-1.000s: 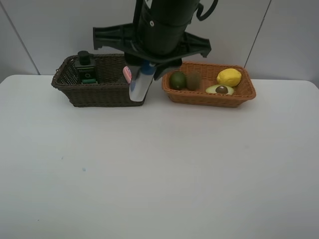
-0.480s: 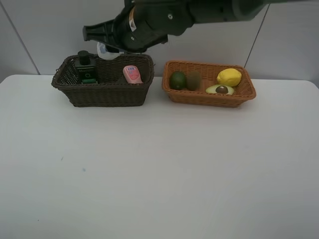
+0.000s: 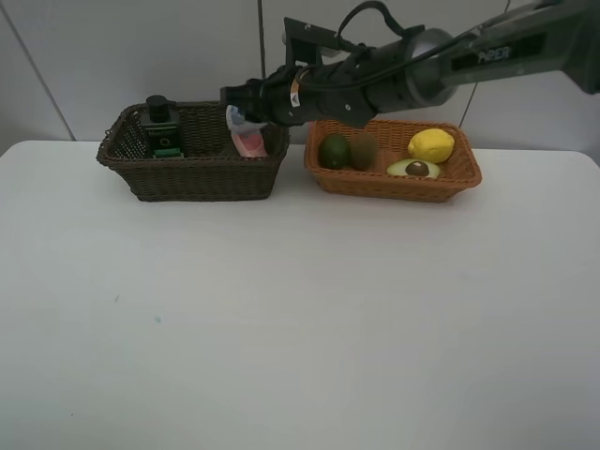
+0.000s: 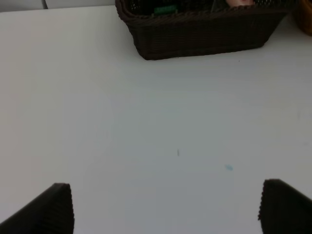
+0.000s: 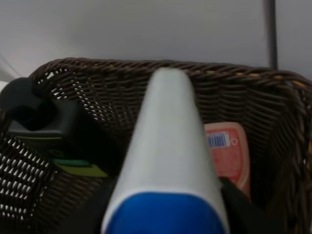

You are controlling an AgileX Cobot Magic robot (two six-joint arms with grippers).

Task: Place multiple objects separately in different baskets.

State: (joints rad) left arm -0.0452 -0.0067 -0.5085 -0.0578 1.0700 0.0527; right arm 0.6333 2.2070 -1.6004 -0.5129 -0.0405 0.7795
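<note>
**Two baskets, and my right gripper over the dark one**

Two fingers (image 4: 58,207) of my left gripper (image 4: 168,209) show at the near edge of its wrist view, spread wide apart with nothing between them. Below them is only the bare white table (image 3: 300,309).

Farther back stand the two baskets, side by side and just apart. The dark basket (image 3: 192,173) is on the left. In it the pump bottle (image 3: 161,129) stands upright at the left end, and the pink bottle (image 3: 250,142) lies at the right end.

My right gripper (image 3: 246,108) reaches across the middle and hangs over the right end of this basket. The white bottle (image 5: 168,146) lies between its fingers, blue cap toward the camera, its far end pointing down into the basket. I cannot tell if the fingers press on it or are already loose.

The tan basket (image 3: 394,183) on the right holds the avocado (image 3: 334,151), the kiwi (image 3: 364,150), the halved avocado (image 3: 414,169) and the lemon (image 3: 430,145).
</note>
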